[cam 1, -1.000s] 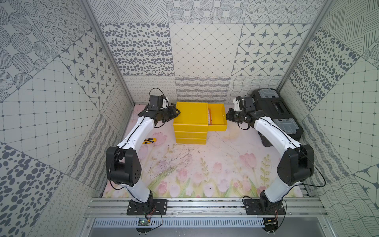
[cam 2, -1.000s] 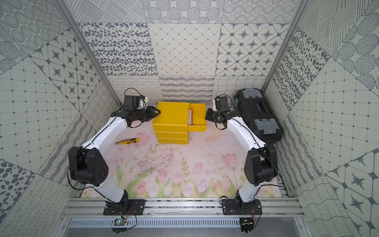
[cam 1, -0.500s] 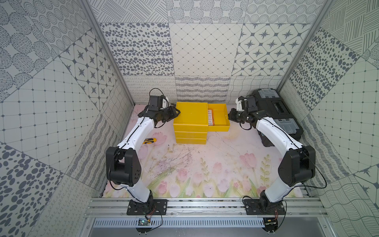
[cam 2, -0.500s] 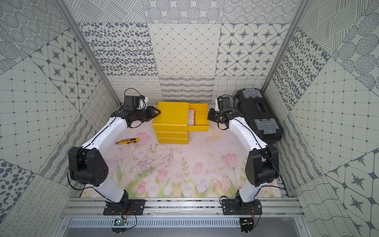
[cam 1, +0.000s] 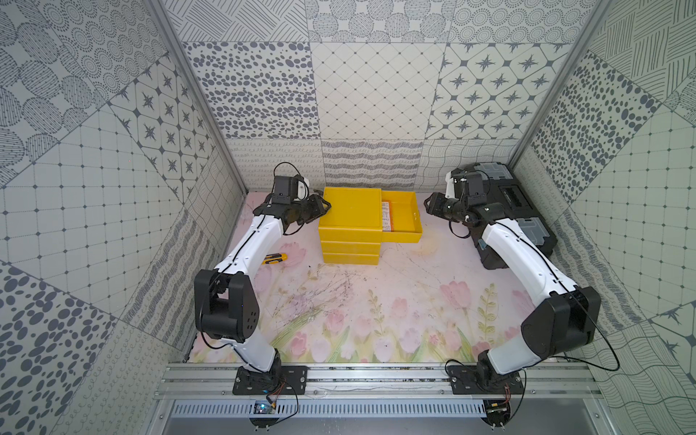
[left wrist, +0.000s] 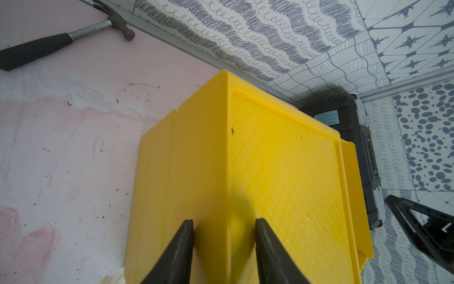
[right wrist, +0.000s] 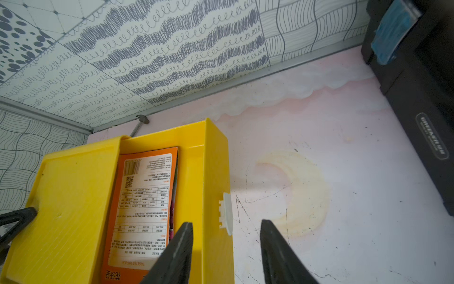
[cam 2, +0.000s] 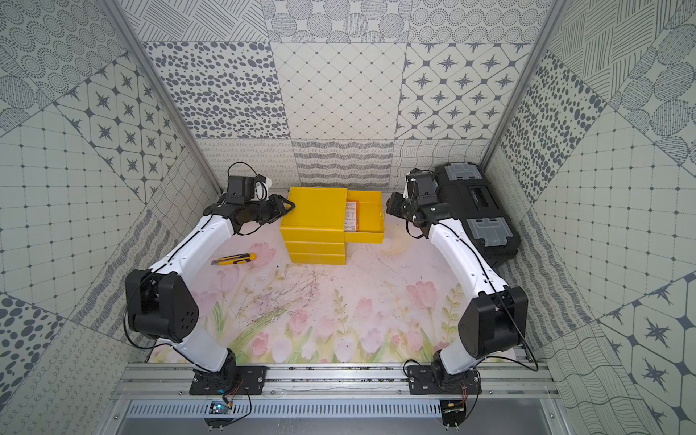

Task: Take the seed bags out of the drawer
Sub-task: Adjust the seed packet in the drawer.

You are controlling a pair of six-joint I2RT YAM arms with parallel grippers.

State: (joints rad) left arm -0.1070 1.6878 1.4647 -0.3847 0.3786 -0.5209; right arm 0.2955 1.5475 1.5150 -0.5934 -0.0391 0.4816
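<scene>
Seed bags lie just beyond the right gripper, inside the top drawer. That gripper's jaws stand well apart and hold nothing. In the right wrist view the drawer's white pull tab sits between the two fingers. In both top views the gripper hangs just off the drawer's front wall, not touching it.

The drawer stands partway out of the yellow cabinet, towards the robot's right. The uppermost packet is orange, lying flat with its white printed label up, against the cabinet end of the drawer. A sliver of a magenta packet shows along its edge. Beyond the right arm, a black toolbox sits along the right wall.

On the other side, the left gripper straddles the cabinet's top edge. One finger lies on the side face and the other on the gridded top. Its jaws are only narrowly apart, and I cannot tell whether they squeeze the plastic or just rest on it.

A yellow-black utility knife lies on the flowered bench beside the left arm, well apart from the cabinet. A hammer lies by the back wall.
</scene>
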